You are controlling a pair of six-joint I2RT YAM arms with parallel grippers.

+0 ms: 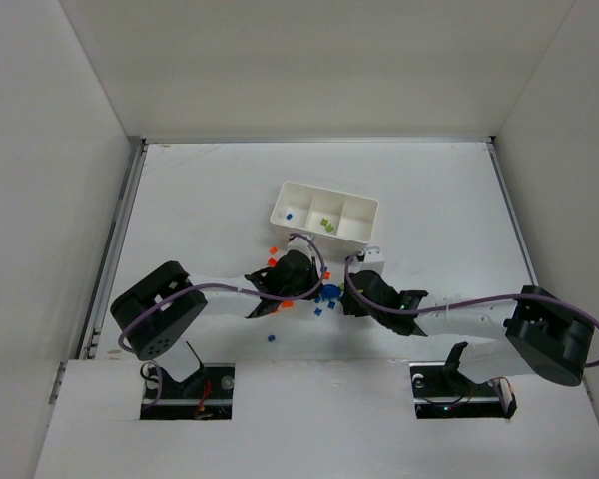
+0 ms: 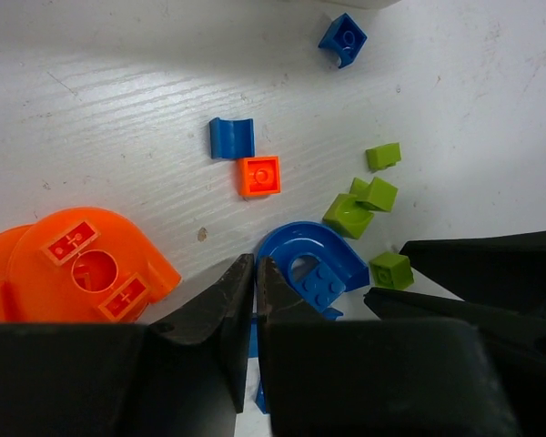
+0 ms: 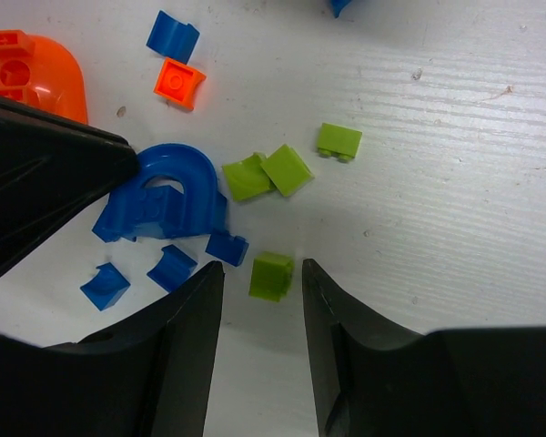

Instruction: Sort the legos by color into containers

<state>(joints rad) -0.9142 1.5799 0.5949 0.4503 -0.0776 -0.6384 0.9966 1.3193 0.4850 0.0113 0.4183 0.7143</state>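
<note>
Large orange piece (image 2: 82, 269): flat on the table (image 2: 118, 91) at the far left of the left wrist view, hollow side up. Unsorted.

Left gripper (image 2: 256, 264): fingers pressed together, tips down at the table between the large orange piece and the large blue piece (image 2: 300, 238), hard against the blue one's curved edge. Sliver of blue showing in the slit further back; pinched or merely lying underneath, impossible to tell. Placement suggests a try at something blue.

Small orange brick (image 2: 259, 176) and curved blue brick (image 2: 231, 137): just beyond those fingertips, side by side, loose on the table.

Green cluster (image 2: 375, 193): right of the large blue piece, two bricks touching, others near. Probably next in line for the right arm.

Lone green brick (image 3: 273, 278): a little apart from the cluster, nearest the right arm.

Right gripper (image 3: 262, 266): fingers apart, one on each side of the lone green brick, no contact visible. Stance fits lining up for a pinch. Small blue brick (image 3: 227, 246) close to the inner finger, so some risk of catching it too.

Tray (image 1: 280, 205): far side of the table, beyond both grippers, three compartments. One blue brick (image 1: 290, 214) in the left, a few green bricks (image 1: 325, 224) in the middle, nothing visible in the right, presumably kept for orange. Most of the pile outside it; sorting judged early.
</note>
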